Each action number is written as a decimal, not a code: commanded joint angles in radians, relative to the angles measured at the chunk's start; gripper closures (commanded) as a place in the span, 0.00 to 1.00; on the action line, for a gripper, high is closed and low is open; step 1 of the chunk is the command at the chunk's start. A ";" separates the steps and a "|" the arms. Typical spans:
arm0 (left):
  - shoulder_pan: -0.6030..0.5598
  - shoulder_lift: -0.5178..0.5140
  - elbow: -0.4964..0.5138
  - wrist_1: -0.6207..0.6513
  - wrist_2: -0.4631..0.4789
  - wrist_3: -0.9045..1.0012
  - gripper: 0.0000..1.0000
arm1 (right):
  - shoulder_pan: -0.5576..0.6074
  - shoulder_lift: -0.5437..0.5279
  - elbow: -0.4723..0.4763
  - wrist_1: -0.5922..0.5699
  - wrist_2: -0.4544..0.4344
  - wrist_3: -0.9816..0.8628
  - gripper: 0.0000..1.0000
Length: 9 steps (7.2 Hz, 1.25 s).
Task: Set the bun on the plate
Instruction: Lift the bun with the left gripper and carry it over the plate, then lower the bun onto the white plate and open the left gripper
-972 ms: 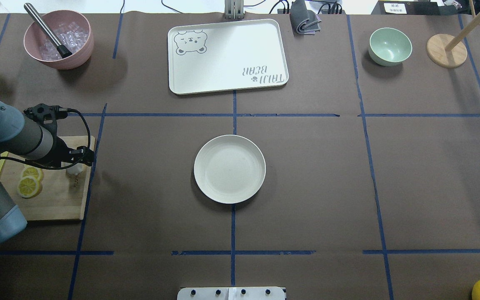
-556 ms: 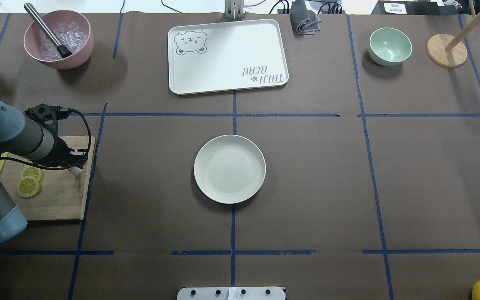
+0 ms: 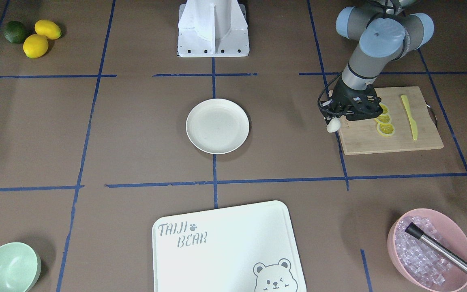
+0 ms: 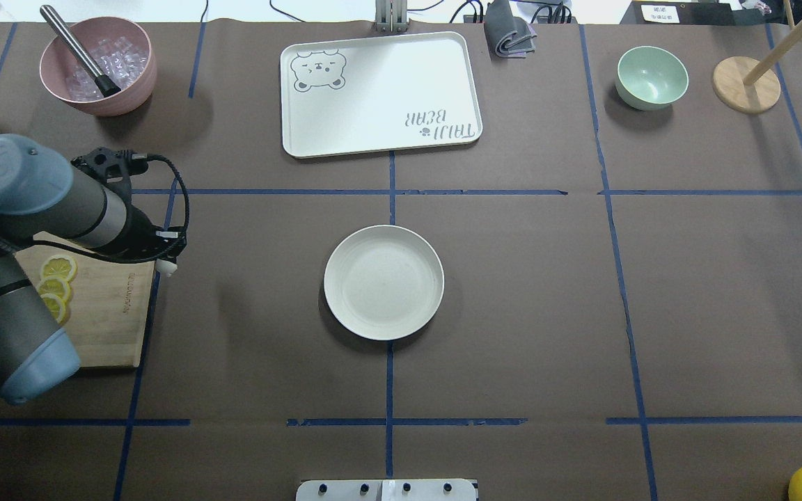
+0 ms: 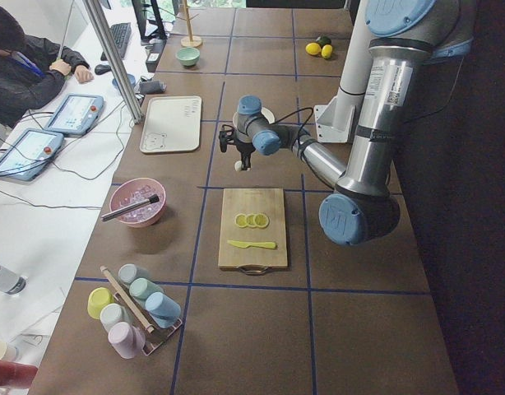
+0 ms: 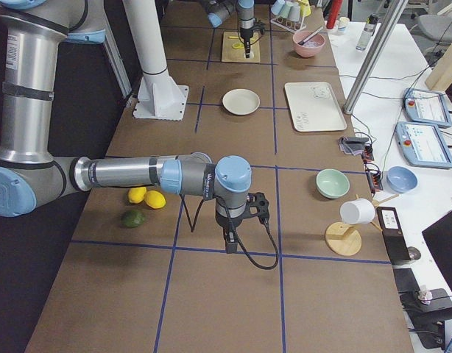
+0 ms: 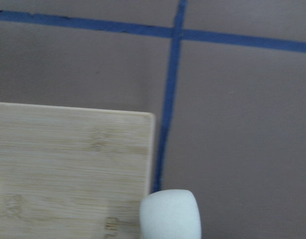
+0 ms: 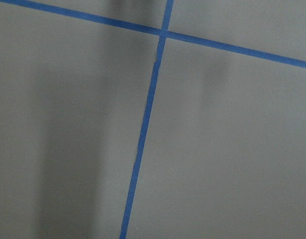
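The bun (image 3: 333, 125), a small smooth white lump, hangs in the air just off the cutting board's corner nearest the plate, and my left gripper (image 3: 334, 121) is shut on it. In the overhead view only a sliver of the bun (image 4: 166, 266) peeks out under the left gripper (image 4: 163, 261). The left wrist view shows the bun (image 7: 170, 214) at its lower edge, above the board's corner. The round cream plate (image 4: 383, 282) (image 3: 217, 126) lies bare at the table's middle, well apart from the bun. My right gripper (image 6: 230, 243) shows only in the exterior right view, high over bare table; I cannot tell its state.
On the wooden cutting board (image 3: 391, 138) lie lemon slices (image 3: 384, 119) and a yellow knife (image 3: 410, 117). A pink bowl of ice (image 4: 98, 66) with a metal tool, the bear-print tray (image 4: 380, 94) and a green bowl (image 4: 651, 76) line the far edge.
My left arm has risen and swung toward the plate, carrying the bun from over the board to just past its corner. The lemon slices are now uncovered.
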 commanded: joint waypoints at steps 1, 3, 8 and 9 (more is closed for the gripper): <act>0.130 -0.218 0.011 0.187 0.079 -0.196 0.91 | 0.000 -0.002 0.001 0.000 0.000 0.000 0.00; 0.226 -0.437 0.193 0.200 0.173 -0.345 0.91 | 0.000 -0.003 0.001 0.000 0.002 0.000 0.00; 0.275 -0.624 0.450 0.144 0.250 -0.402 0.23 | 0.000 -0.005 0.000 0.000 0.000 0.000 0.00; 0.277 -0.622 0.452 0.144 0.252 -0.389 0.01 | 0.000 -0.003 0.001 0.000 0.000 0.000 0.00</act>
